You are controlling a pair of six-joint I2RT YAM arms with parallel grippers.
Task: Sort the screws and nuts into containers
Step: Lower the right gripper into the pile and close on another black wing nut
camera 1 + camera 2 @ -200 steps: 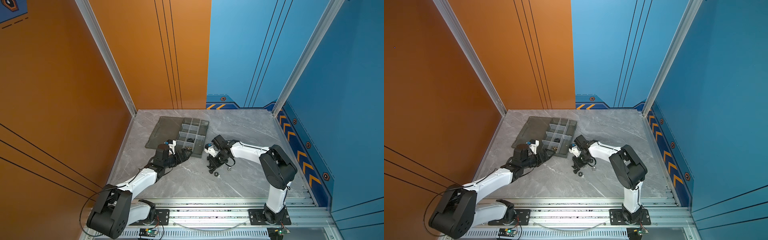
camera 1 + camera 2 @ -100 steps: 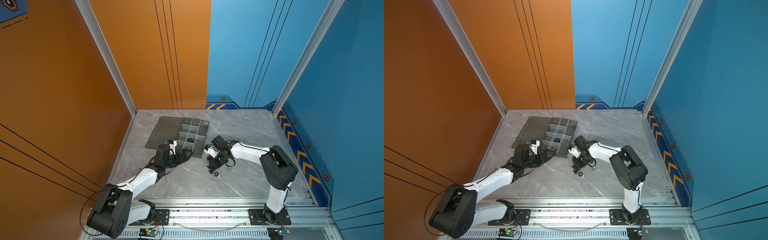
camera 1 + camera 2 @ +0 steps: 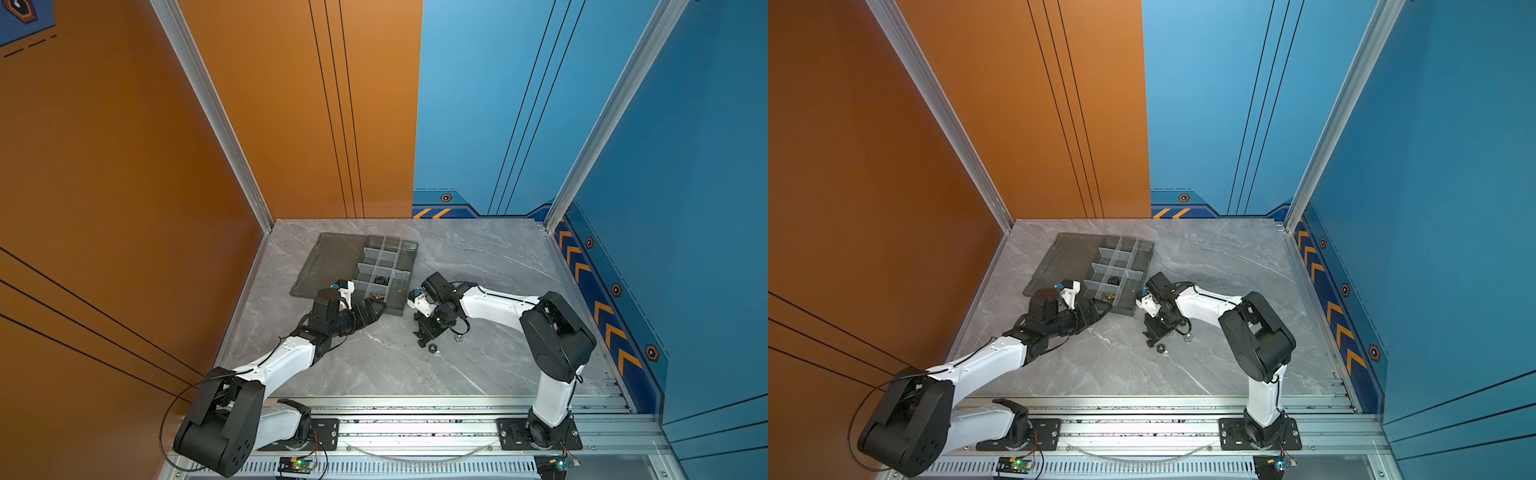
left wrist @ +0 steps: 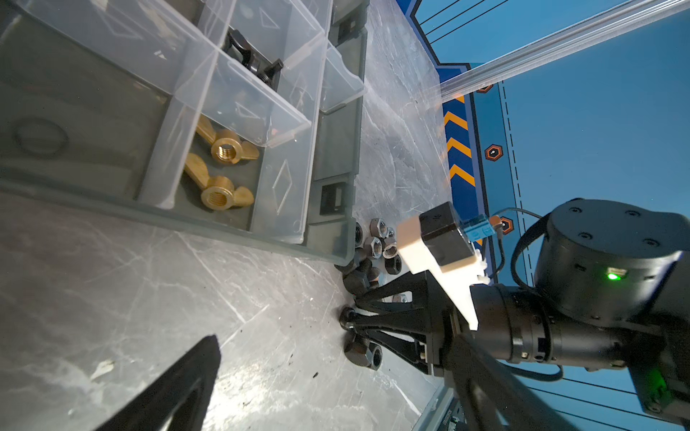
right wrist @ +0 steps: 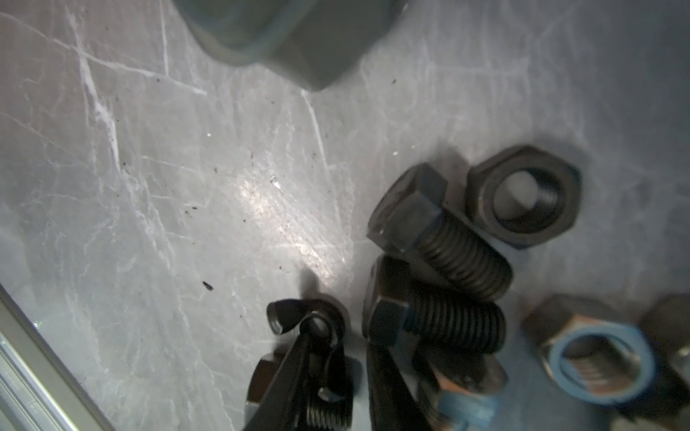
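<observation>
Pick phase rn imo. The right gripper (image 4: pixel 347 321) is nose-down in the loose pile on the grey marble-look tabletop (image 3: pixel 374 374), just off the near corner of the dark grey plastic organizer tray (image 4: pixel 239 227). Jaws are nearly together, closing around what looks like a small black winged nut (image 5: pixel 306 321) right at the tips. The nut is at table level, not lifted. Can't tell how secure the pinch will be.

Rest of the pile sits right beside it. There are black hex-head screws (image 5: pixel 440 231) lying against each other, a black hex nut (image 5: pixel 522 197) next to them, and a cluster of silver hex nuts (image 4: pixel 377 242) by the tray corner. So plenty left, prob not even halfway.

Tray-wise, brass-coloured winged nuts (image 4: pixel 220 149) sit in a near cell and black winged nuts (image 4: pixel 254 59) in the next cell farther back. Next move, my guess: lift straight up w/o dragging the neighbours, clear the tray wall, and drop into the black-wing cell, not the brass one.

The left gripper (image 3: pixel 374 309) is spread wide w/ nothing in it, hovering at the tray's near edge by the brass cell. It shd be out of the drop path.
</observation>
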